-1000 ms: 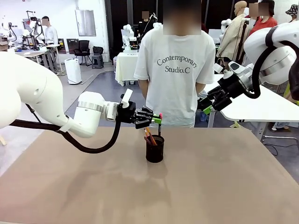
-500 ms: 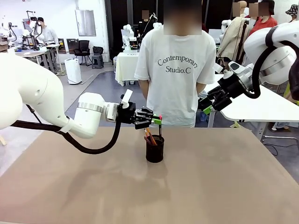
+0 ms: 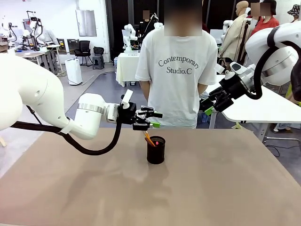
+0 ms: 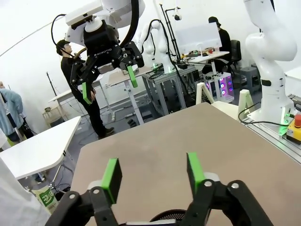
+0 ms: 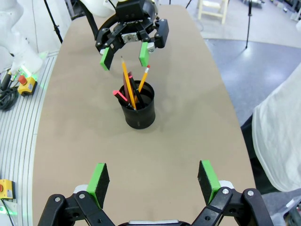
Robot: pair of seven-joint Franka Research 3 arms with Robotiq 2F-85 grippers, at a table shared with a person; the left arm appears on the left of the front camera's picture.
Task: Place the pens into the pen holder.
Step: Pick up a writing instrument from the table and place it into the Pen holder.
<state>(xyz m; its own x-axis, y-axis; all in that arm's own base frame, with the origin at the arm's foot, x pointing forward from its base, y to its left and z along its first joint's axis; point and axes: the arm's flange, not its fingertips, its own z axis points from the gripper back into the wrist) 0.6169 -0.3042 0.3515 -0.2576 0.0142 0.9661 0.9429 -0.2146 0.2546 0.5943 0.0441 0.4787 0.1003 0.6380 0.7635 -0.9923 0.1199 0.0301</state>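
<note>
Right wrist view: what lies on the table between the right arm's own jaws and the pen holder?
Nothing: in the right wrist view the table is bare between the right gripper and the pen holder.

Beyond the tan surface (image 3: 211,188) we see a grey floor (image 3: 101,87), a draped white table (image 3: 126,66) behind it, black office chairs (image 3: 84,49) left of that table, and a white wall (image 3: 51,9).
</note>
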